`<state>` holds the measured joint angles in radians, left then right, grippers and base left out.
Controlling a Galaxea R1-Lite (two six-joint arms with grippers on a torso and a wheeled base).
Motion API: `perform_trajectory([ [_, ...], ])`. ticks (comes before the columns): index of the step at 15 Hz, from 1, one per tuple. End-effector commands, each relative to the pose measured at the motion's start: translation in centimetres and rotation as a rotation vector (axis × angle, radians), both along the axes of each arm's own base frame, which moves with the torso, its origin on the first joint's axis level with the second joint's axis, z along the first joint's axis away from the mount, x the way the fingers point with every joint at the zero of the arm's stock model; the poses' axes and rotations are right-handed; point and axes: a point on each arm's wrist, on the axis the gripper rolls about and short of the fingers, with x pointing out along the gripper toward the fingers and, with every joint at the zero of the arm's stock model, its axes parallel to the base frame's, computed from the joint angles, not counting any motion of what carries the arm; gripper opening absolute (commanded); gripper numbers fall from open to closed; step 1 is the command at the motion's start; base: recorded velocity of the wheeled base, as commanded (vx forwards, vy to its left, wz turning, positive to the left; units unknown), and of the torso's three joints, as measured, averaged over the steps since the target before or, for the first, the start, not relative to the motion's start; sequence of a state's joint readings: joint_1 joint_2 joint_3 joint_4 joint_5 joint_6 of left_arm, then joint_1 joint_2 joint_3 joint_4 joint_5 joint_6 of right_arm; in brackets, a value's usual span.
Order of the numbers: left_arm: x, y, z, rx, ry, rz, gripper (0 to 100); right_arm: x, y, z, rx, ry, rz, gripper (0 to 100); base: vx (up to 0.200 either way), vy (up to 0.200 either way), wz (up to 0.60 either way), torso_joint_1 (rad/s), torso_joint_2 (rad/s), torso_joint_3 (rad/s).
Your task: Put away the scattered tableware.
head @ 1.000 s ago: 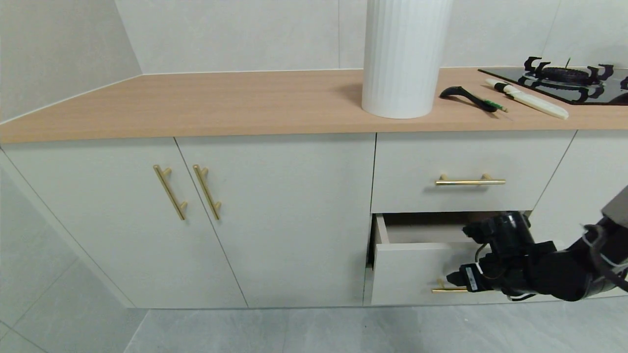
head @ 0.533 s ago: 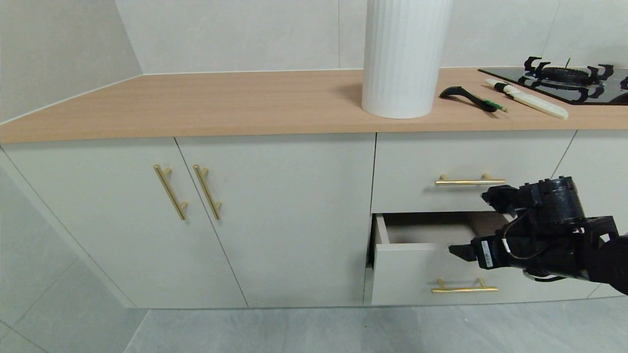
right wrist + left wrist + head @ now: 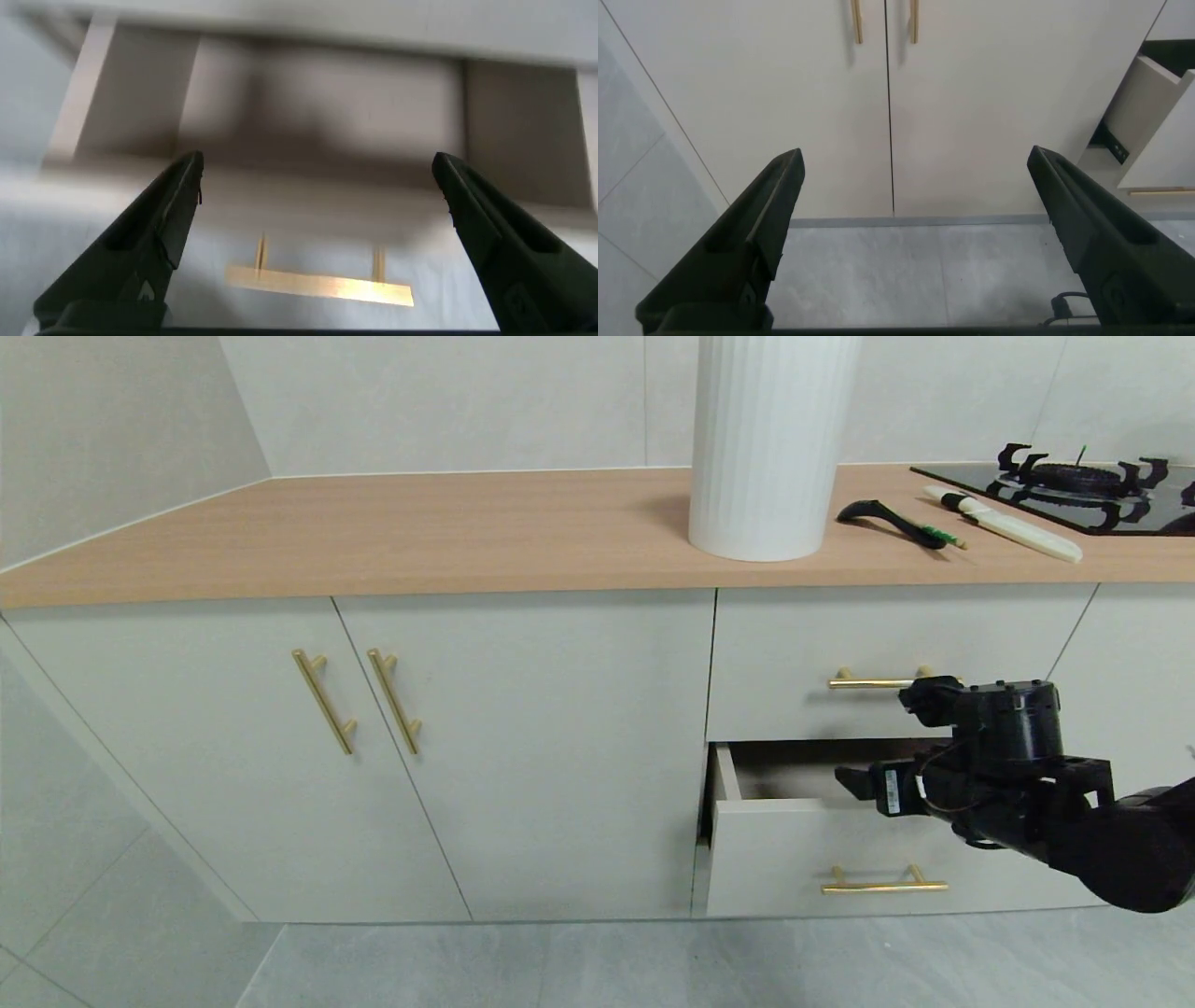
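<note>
Where the drawer (image 3: 794, 845) stands ajar, right gripper (image 3: 316, 168) hangs open.

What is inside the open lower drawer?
The lower drawer shows a bare side wall and, in the right wrist view, a plain bottom. In the head view its own front and the right hand cover the rest.

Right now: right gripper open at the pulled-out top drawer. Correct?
Not quite. The pulled-out one is the lower drawer; the top drawer is shut, as the head view shows. The rest holds: the right gripper is open at the pulled-out drawer.
</note>
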<state>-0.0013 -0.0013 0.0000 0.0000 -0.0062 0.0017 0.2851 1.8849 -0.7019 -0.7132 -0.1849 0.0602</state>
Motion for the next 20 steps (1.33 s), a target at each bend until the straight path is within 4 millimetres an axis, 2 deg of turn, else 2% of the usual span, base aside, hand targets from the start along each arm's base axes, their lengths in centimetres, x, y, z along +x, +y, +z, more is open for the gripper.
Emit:
perform_trajectory([
  [1, 0.0, 0.0, 0.0, 0.000, 0.001, 0.000, 100, 0.9, 0.1, -3.4, -0.023, 0.069, -0.016, 100, 0.000, 0.000, 0.00, 0.000, 0.00, 0.000],
  [4, 0.0, 0.0, 0.0, 0.000, 0.001, -0.002, 100, 1.2, 0.1, -4.1, -0.036, 0.086, -0.026, 100, 0.000, 0.000, 0.00, 0.000, 0.00, 0.000],
  [11, 0.0, 0.0, 0.0, 0.000, 0.001, 0.000, 100, 0.7, 0.0, -3.6, -0.043, 0.107, -0.023, 100, 0.000, 0.000, 0.00, 0.000, 0.00, 0.000],
  [17, 0.0, 0.0, 0.0, 0.000, 0.001, -0.002, 100, -1.4, -0.5, -1.0, -0.066, 0.198, -0.009, 100, 0.000, 0.000, 0.00, 0.000, 0.00, 0.000],
  [20, 0.0, 0.0, 0.0, 0.000, 0.001, -0.002, 100, -2.1, -0.5, -0.8, -0.082, 0.268, 0.011, 100, 0.000, 0.000, 0.00, 0.000, 0.00, 0.000],
])
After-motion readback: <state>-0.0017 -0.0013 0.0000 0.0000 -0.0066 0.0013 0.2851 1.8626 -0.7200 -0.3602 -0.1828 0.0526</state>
